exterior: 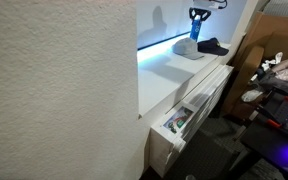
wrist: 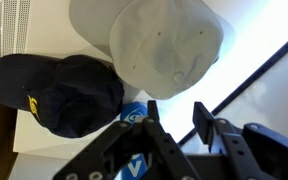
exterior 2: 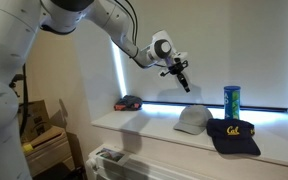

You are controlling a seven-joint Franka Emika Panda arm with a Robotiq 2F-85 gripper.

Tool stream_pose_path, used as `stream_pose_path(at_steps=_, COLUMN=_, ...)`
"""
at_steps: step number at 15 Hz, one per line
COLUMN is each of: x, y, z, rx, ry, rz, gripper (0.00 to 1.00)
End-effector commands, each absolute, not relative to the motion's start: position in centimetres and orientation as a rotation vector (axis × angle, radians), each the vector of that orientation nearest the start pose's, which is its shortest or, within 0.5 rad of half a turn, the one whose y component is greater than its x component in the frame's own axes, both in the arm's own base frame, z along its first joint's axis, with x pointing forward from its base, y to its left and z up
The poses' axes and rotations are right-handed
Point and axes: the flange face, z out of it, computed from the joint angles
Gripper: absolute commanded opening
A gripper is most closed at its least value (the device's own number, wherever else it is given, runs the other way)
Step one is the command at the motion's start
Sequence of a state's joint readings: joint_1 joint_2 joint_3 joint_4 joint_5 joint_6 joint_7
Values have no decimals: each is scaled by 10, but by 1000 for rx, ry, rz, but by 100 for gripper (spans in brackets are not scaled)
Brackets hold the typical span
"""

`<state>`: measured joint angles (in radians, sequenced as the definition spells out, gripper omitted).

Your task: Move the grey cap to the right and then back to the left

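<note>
Fingers (wrist: 201,122) apparently parted over grey cap (wrist: 169,45)

The arm (exterior 2: 84,22) is made of fat, rounded white links with a smooth, glossy shell, bulky at the near end and slimmer toward the wrist. In an exterior view a thin black cable (exterior 2: 134,22) arcs along the outside of the forearm link. The wrist joint (exterior 2: 162,47) is a white drum with a dark grey round cap on its face. Past it is a white housing, then everything is black: a short mount, then slim jaws. In the wrist view the jaws are matte black angular linkage bars with flat-sided tips and visible pivots.
</note>
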<state>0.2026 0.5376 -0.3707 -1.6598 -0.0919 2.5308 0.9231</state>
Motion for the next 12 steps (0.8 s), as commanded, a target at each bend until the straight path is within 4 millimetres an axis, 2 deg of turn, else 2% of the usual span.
stream_pose_path(at_steps=1, x=706, y=-81, z=353, rx=-2814, ry=1433, rz=-684, gripper=42)
stream_pose_path(at_steps=6, x=706, y=-81, z=353, rx=-2814, ry=1433, rz=-684, gripper=42)
stream_pose_path(at_steps=7, x=706, y=-81, z=353, rx=-2814, ry=1433, rz=-684, gripper=67)
stream_pose_path(at_steps=8, x=704, y=-74, z=355, rx=-2817, ry=1416, rz=-703, gripper=68)
stream_pose_path(at_steps=10, x=708, y=-66, z=351, rx=-2826, ry=1413, rz=-700, gripper=80)
stream_pose_path(at_steps=12, x=718, y=-53, z=338, rx=-2824, ry=1444, rz=-683, gripper=94)
